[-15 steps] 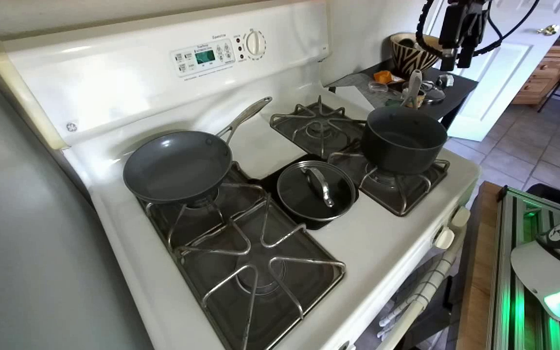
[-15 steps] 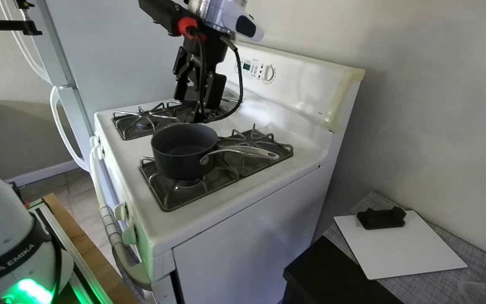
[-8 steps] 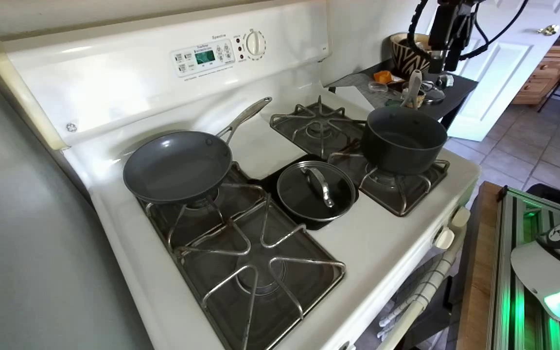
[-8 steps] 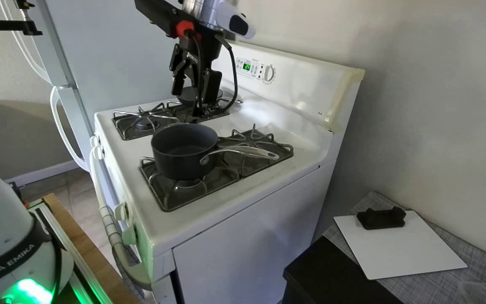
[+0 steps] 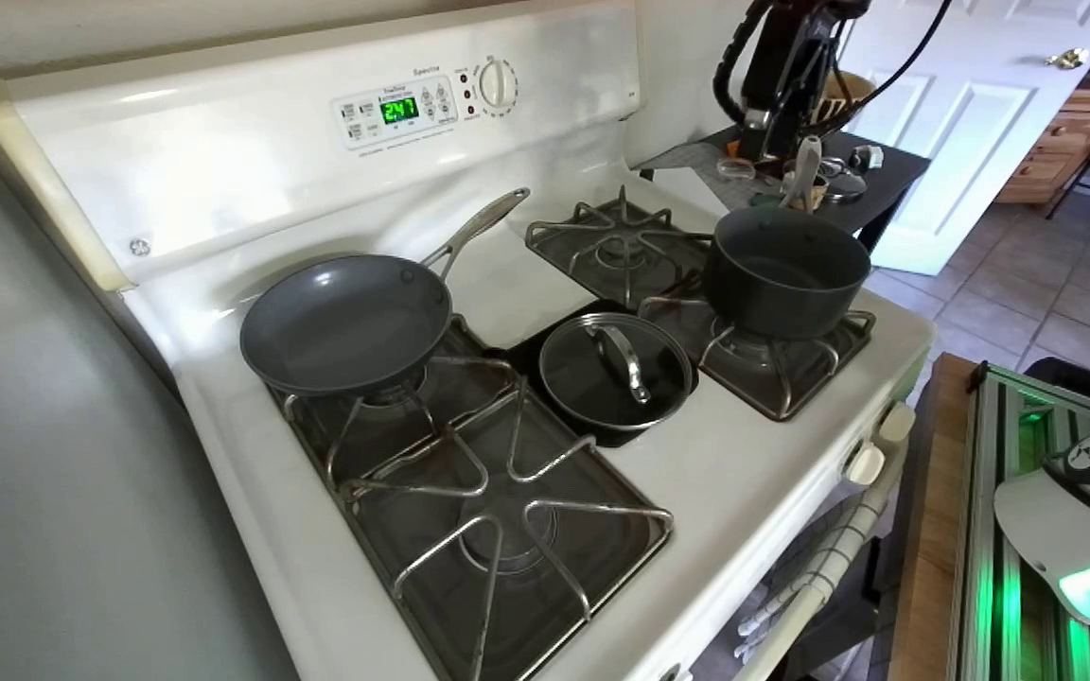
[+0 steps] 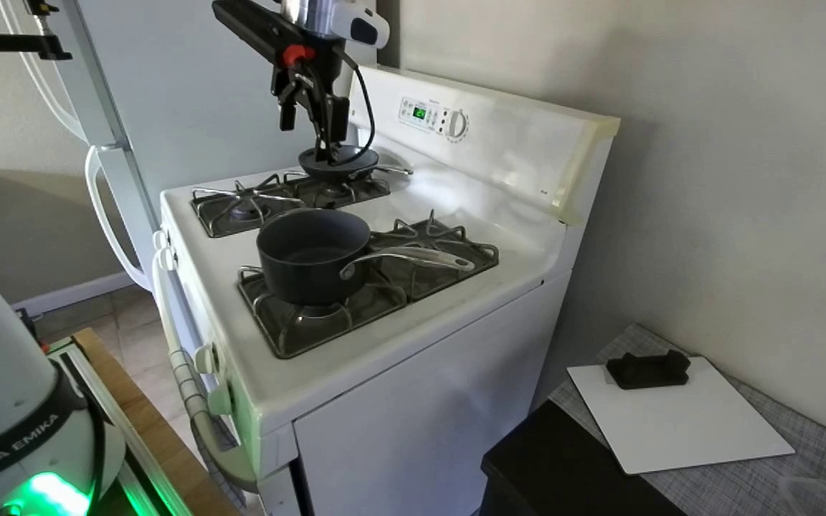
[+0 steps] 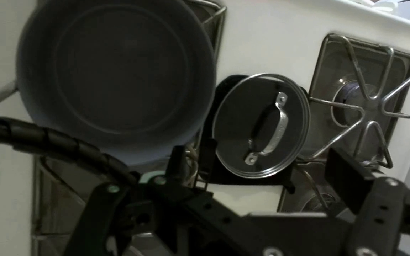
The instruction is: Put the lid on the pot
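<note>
- Well, that gripper [image 6: 312,129] hangs over the stove [image 5: 725,454], its 2 fingers [image 7: 349,181] spread wide apart.
- The glass lid [image 7: 251,117], metal handle [image 7: 279,133] upward, rests on a black piece [image 7: 222,172] at the stove's middle.
- The pot [image 6: 312,261] stands upright on a front burner [image 6: 317,312], near the lid.
- The frying pan [image 5: 346,323] sits on a rear burner [image 6: 334,190].

A white gas range [image 5: 744,459] is anchoring a kitchen, with a dark pot [image 5: 777,305] and a grey frying pan [image 5: 346,322] sitting on its grates [image 5: 602,509], a checked towel [image 6: 189,390] hanging from the oven handle [image 6: 163,301], a refrigerator [image 6: 198,93] standing beside the range and floor tiles [image 5: 1061,284] stretching past a panelled white door [image 5: 971,142].
</note>
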